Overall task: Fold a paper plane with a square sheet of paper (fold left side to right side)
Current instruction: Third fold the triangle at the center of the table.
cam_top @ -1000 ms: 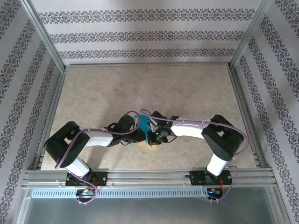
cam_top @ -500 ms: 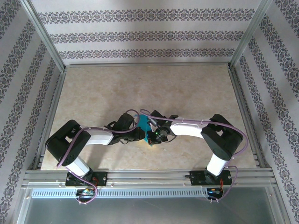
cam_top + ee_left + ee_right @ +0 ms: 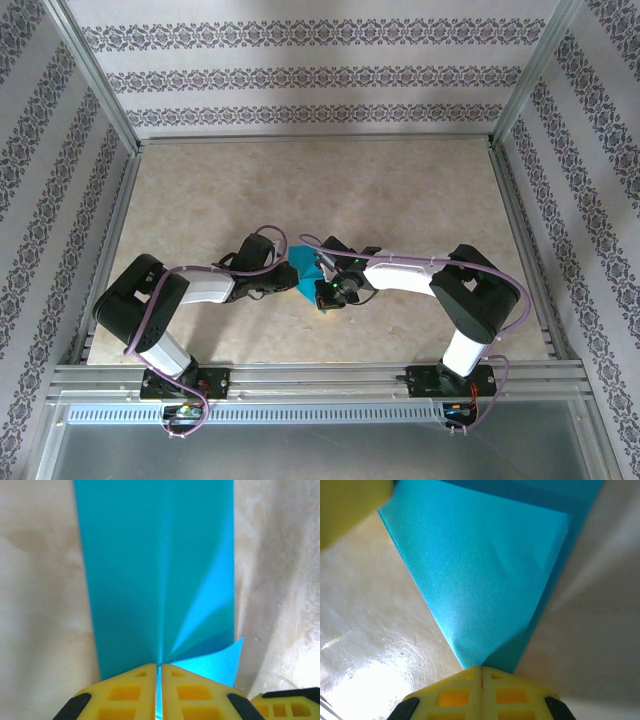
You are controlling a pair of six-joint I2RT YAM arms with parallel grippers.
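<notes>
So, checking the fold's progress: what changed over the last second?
The left arm drew back leftward, baring more paper beside it. The left claw and right claw stayed shut on it; the right arm barely moved.

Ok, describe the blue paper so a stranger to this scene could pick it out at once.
On the beige marbled table, look near its front middle, where the left arm and right arm meet. There the sheet of paper, creased and partly folded, is pinched by the left gripper and the right gripper. It is the only bright teal-blue thing among black-and-white arms and yellow fingertips.
</notes>
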